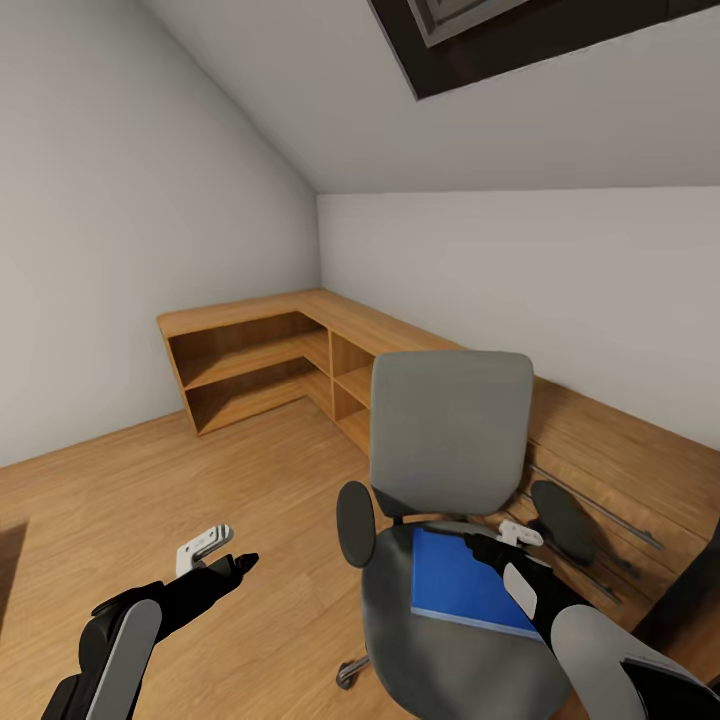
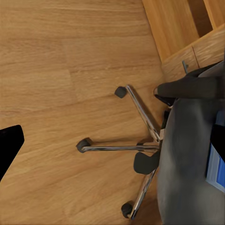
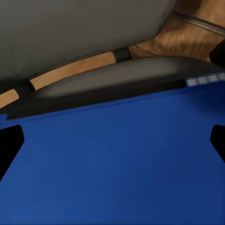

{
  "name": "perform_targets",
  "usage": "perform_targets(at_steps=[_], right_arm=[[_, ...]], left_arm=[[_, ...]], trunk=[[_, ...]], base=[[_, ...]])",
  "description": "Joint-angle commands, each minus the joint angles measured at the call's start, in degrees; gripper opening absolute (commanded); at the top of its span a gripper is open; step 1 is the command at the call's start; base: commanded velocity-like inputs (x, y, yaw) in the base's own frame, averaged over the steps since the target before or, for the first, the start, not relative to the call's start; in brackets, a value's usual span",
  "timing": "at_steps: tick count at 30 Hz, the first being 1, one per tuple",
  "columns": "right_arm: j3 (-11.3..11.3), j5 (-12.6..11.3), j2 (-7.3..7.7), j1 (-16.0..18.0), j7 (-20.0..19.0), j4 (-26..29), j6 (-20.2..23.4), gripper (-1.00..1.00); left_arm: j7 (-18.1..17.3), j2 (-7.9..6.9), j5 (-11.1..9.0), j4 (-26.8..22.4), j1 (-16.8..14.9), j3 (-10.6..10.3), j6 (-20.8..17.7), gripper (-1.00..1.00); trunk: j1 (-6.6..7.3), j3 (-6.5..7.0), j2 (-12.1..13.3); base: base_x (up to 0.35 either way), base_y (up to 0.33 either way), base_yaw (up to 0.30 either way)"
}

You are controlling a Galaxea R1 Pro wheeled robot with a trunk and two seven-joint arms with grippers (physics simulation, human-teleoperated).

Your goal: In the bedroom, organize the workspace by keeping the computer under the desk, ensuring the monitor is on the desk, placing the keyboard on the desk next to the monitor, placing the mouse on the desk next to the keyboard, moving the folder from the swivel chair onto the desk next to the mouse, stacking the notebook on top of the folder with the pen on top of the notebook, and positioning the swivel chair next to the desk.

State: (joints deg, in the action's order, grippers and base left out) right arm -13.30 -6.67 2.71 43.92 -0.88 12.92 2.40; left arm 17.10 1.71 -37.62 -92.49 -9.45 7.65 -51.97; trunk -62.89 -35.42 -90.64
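- Two grippers are seen in the head view: the left gripper [image 1: 235,560] is held low over the bare wooden floor [image 1: 150,500], and the right gripper [image 1: 490,545] is stretched over the seat of the swivel chair [image 1: 450,440].
- On that grey seat the folder [image 1: 462,585] is laid flat, bright blue, between the two black armrests; one corner of it is covered by the right gripper's dark fingers.
- In the right wrist view the folder [image 3: 112,164] takes up most of the frame, and the gripper's two black fingertips [image 3: 9,143] are seen at opposite edges, spread wide with the blue surface between them; nothing is clamped. Whether the fingertips touch the folder cannot be told.
- The left gripper is open: two black fingertips are seen at opposite edges of the left wrist view, and in the head view the fingers are seen end-on.
- The chair's chrome five-star base [image 2: 138,143] and black castors are shown in the left wrist view, resting on the floor, with a strip of the folder [image 2: 215,168] at the seat's far edge.
- The chair is placed with its back towards a light wooden corner shelf unit [image 1: 270,360] that runs along two white walls [image 1: 130,220]; its open compartments are seen to the left of the chair.
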Motion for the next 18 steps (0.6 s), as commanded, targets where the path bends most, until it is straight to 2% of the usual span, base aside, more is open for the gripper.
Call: perform_targets(at_steps=[1,9,10,16,18], right_arm=[[0.0,-0.6,0.01,0.0,-0.1,0.1,0.2,1.0],[0.3,0.2,-0.11,-0.1,0.4,0.1,0.2,1.0],[0.4,1.9,-0.25,-0.1,1.5,0.2,0.1,1.0],[0.4,5.6,-1.15,-0.1,4.2,0.2,-0.1,1.0],[0.4,6.2,-1.4,-0.1,4.7,0.2,-0.4,1.0]], left_arm=[[0.5,0.05,-0.6,-0.1,0.0,0.1,-0.2,1.0],[0.5,0.05,-0.7,-0.1,0.0,-0.5,-0.2,1.0],[0.5,0.05,-0.7,0.0,0.0,-0.5,-0.2,1.0],[0.5,0.05,-0.7,0.0,0.0,-0.5,-0.2,1.0],[0.5,0.05,-0.7,0.0,0.0,-0.5,-0.2,1.0]], trunk=[[-0.22,-0.24,-0.4],[-1.98,-1.68,-3.7],[-2.2,-1.86,-4.1],[-3.52,-2.93,-6.5],[-3.96,-3.29,-7.3]], base=[[0.0,0.0,0.0],[0.0,0.0,0.0],[0.0,0.0,0.0],[0.0,0.0,0.0],[0.0,0.0,0.0]])
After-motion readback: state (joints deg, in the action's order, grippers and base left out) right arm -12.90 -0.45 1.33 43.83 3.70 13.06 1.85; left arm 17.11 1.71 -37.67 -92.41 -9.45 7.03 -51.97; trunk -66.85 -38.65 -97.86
